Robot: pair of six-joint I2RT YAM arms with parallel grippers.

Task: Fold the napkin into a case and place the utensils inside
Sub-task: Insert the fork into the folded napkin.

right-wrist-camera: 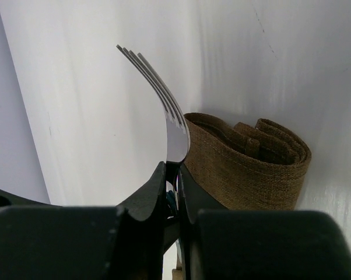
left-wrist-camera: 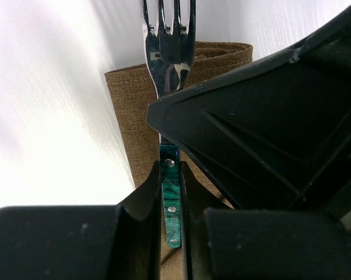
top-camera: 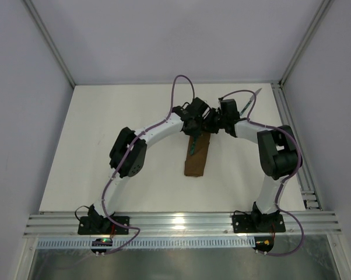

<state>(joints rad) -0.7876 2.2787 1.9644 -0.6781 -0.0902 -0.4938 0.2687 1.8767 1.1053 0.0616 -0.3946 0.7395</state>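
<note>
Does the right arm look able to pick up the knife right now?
Probably not yet: the right gripper is shut on the fork, which the left gripper grips too. The knife lies uncovered just beyond it, so once it lets go, reach looks likely.

The top view is evenly and softly lit from overhead, with faint shadows on the worktop [top-camera: 105, 151] and a glare patch on the aluminium rail [top-camera: 178, 220]. In the left wrist view the worktop is blown out to near white. The left gripper [left-wrist-camera: 171, 181] and right gripper [right-wrist-camera: 171, 181], close to the lens, read dark and slightly soft.
</note>
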